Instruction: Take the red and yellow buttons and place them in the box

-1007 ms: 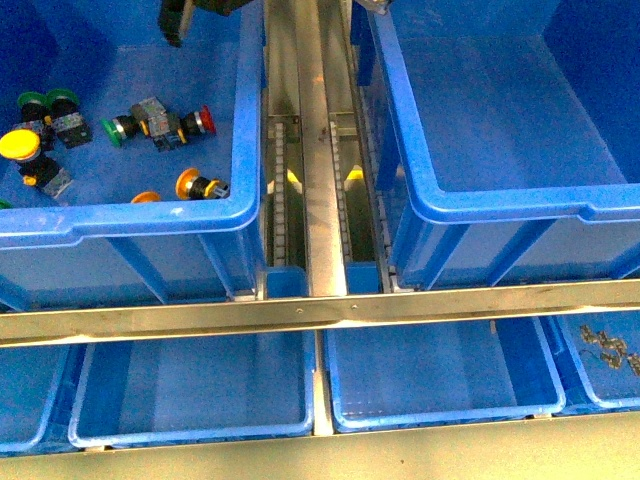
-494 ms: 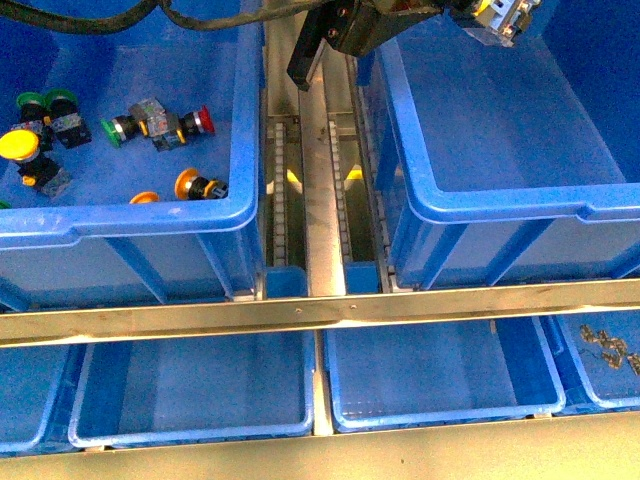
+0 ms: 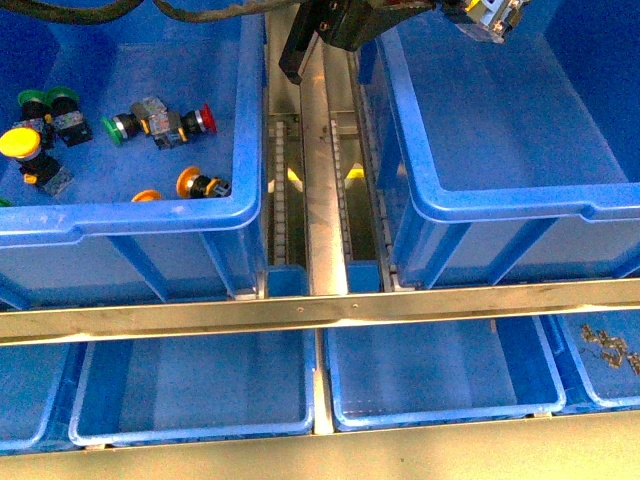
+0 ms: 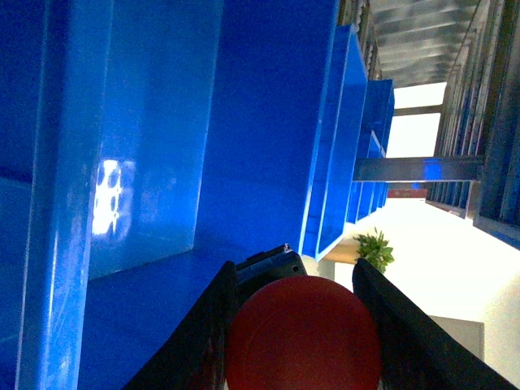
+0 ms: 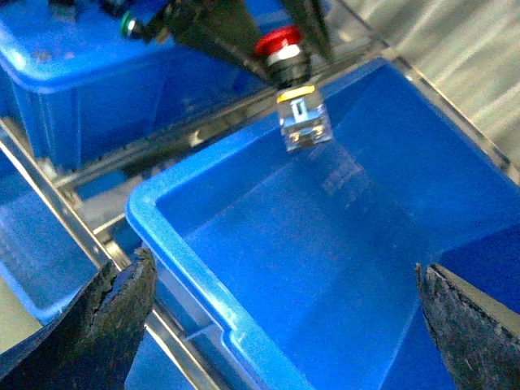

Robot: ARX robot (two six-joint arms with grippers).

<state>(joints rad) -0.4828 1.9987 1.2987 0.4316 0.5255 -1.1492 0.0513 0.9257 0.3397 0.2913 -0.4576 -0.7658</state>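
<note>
Red button (image 5: 283, 39): clamped in the L fingers (image 4: 203, 341), red cap facing the L wrist cam, grey contact block pointing down. Hangs over the box's open top, not touching it.
L gripper (image 4: 297, 284): I see it shut tight on the red button, one dark finger on each side of the cap. Arm comes in at the top of the front view, across the metal rail (image 3: 325, 200).
R gripper (image 5: 284, 268): fingers (image 5: 114, 317) wide apart, nothing btwn them. It hovers above the box, cam looking down into it.
Box (image 3: 520, 205): big deep blue crate, thick rim, right of the rail.
Left crate (image 3: 150, 215): left of the rail, holds the other switches.
Yellow button (image 3: 18, 143): by the left crate's left side, just beside a pair of green switches (image 3: 40, 100).
2nd red button (image 3: 205, 118): on its side mid-crate, body against another green-capped switch (image 3: 118, 127).
Orange buttons (image 3: 185, 182): two, near the left crate's front wall, one mostly hidden by the rim.
Lower trays (image 3: 190, 400): shallower blue trays under the metal crossbar (image 3: 320, 308). Far-right one has small metal bits (image 3: 610, 348), too small to ID.
</note>
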